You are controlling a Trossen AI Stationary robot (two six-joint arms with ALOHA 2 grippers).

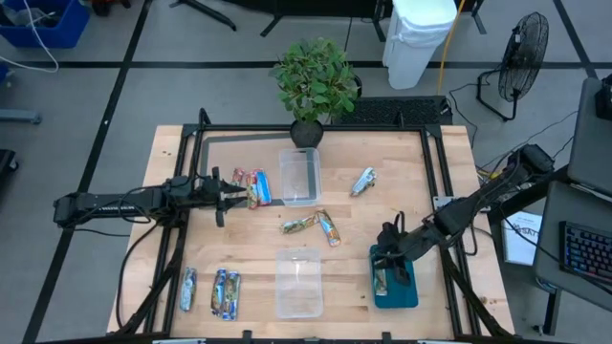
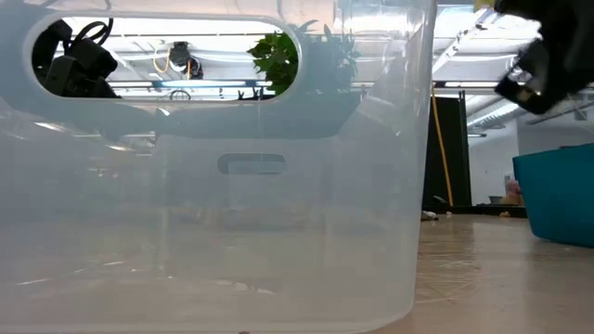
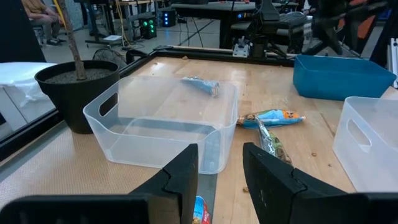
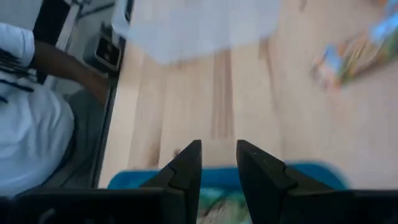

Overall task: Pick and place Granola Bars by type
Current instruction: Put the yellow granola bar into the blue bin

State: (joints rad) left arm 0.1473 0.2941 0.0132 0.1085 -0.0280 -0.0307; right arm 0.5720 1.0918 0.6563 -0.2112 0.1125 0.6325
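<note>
Left gripper (image 1: 232, 198) at table's (image 1: 402, 172) left side, just beside bar pair (image 1: 253, 187). Far tub (image 1: 298, 176) right of pair, plant (image 1: 312, 91) behind it. Right gripper (image 1: 391, 256) over tray (image 1: 406, 295), bar probably inside. Near tub (image 1: 298, 282) left of tray.

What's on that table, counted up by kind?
Granola bars: about 9 (some lie close together, so the count is not certain)
Clear tubs: 2
Teal tray: 1
Potted plant: 1
Total: about 13
</note>
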